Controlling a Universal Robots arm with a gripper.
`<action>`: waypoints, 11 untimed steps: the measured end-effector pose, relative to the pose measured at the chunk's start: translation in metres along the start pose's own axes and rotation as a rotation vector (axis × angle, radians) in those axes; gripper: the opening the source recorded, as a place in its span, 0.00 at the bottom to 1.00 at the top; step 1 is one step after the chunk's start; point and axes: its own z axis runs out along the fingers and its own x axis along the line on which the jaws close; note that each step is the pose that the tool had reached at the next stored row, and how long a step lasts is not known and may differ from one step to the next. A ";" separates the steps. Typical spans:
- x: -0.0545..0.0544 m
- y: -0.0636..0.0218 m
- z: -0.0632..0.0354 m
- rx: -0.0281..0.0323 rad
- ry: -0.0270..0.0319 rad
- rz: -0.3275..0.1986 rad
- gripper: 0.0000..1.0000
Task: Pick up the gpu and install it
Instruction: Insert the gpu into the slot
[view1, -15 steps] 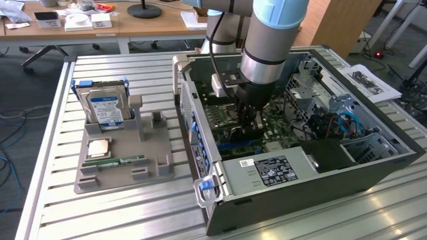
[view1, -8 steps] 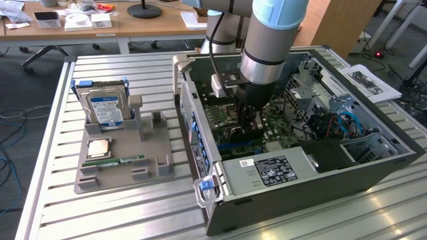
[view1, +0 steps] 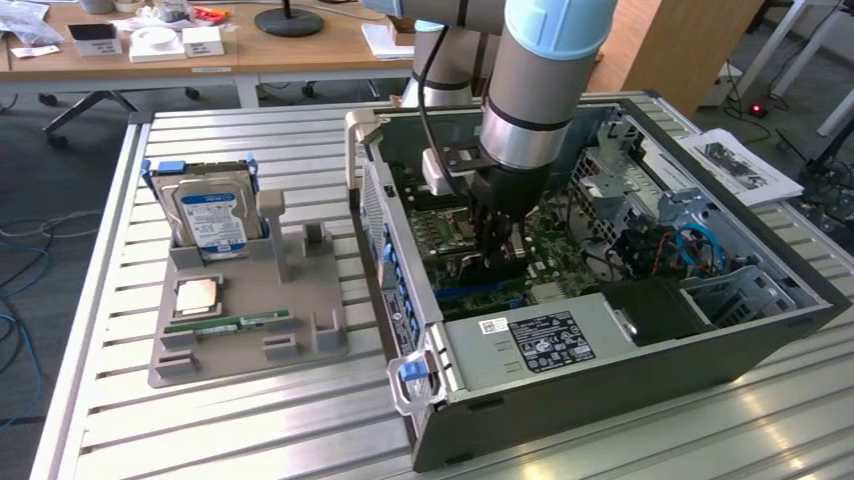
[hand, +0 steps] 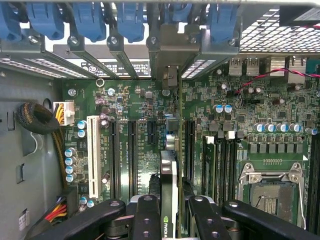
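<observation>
Wrist view: the end effector (hand: 172, 212) has its fingers (hand: 146, 215) drawn in narrow on the gpu (hand: 169, 172) and holds it edge-on by its top edge. The thin card runs straight away from the camera across the motherboard (hand: 280, 110). It lies parallel to the black expansion slots (hand: 132, 155) and the white slot (hand: 93, 155), and its far end points toward the rear openings under the blue retention clips (hand: 130, 20).

In the exterior view the arm reaches down into the open computer case (view1: 747, 330), which lies on its side on the table (view1: 240, 420). On the exterior view's left, well apart from the case, a grey parts holder (view1: 300, 340) carries the hard drive (view1: 214, 220), a processor (view1: 198, 295) and the RAM stick (view1: 247, 323).

Judged from this, the pick-up is done and the card has been carried into the case and lined up over the slot area, so the work is well into the install step. Whether the card's lower edge is already seated in a slot cannot be told, because the card itself hides that contact. It has not been let go.
</observation>
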 end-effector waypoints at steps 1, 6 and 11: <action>0.000 0.0000 0.0000 -0.0001 0.0000 0.000 0.27; 0.000 0.0000 0.0000 -0.0001 0.0000 0.000 0.27; 0.000 0.0000 0.0000 -0.0001 0.0000 0.000 0.27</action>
